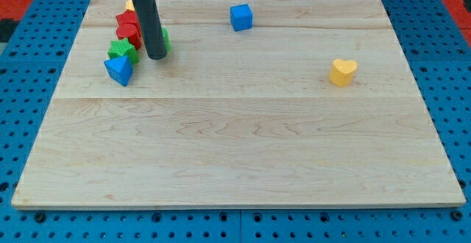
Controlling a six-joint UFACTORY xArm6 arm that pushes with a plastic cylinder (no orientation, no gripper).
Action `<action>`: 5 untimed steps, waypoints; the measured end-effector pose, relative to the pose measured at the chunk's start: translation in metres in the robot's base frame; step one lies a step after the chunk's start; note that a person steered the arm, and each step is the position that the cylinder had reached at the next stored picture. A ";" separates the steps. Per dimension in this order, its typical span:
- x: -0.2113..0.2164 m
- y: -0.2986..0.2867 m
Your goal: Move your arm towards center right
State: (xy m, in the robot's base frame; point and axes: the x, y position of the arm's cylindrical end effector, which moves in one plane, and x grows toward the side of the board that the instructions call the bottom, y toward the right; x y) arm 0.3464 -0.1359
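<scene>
One tool tip, yellow heart block far right

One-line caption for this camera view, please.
My tip rests beside clustered red, green and blue triangular blocks; blue cube and yellow heart lie apart.

two blue blocks, cube and triangle, two red blocks, two green blocks, two yellow blocks, one a heart

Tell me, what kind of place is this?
Probably a robotics lab bench: a wooden board lies on a blue perforated table, and my tip stands among toy blocks like the yellow heart.
</scene>
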 end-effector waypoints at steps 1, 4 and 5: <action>-0.002 0.000; 0.026 0.071; 0.030 0.125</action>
State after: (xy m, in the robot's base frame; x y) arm 0.3768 -0.0113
